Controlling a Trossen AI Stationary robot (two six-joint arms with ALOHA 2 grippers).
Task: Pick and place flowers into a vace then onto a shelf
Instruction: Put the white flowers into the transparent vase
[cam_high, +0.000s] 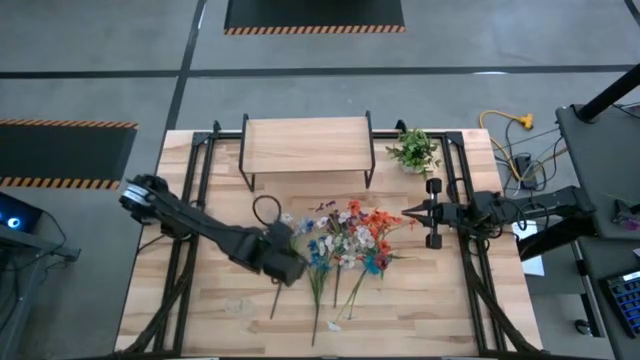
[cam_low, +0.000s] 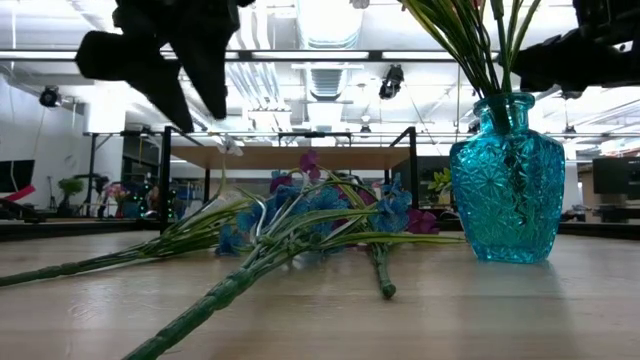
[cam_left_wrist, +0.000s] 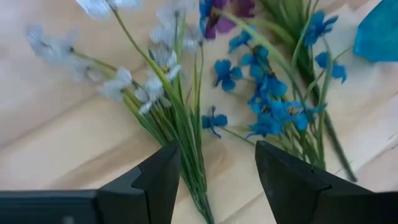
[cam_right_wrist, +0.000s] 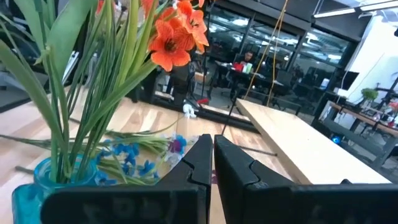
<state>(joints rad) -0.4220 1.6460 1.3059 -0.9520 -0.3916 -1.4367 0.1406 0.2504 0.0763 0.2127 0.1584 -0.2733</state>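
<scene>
The left tool (cam_left_wrist: 214, 180) is hovering, fingers spread, over loose flowers (cam_high: 335, 250) lying on the worktop (cam_high: 420, 300) beside the blue vase (cam_low: 507, 180). The right tool (cam_right_wrist: 213, 165) is waiting pressed together. Tangled stems are risking several lifting together.

Left claw (cam_left_wrist: 214, 177) part open, angled downward, nothing gripped, right claw (cam_right_wrist: 212, 163) pressed closed, arm held level
</scene>
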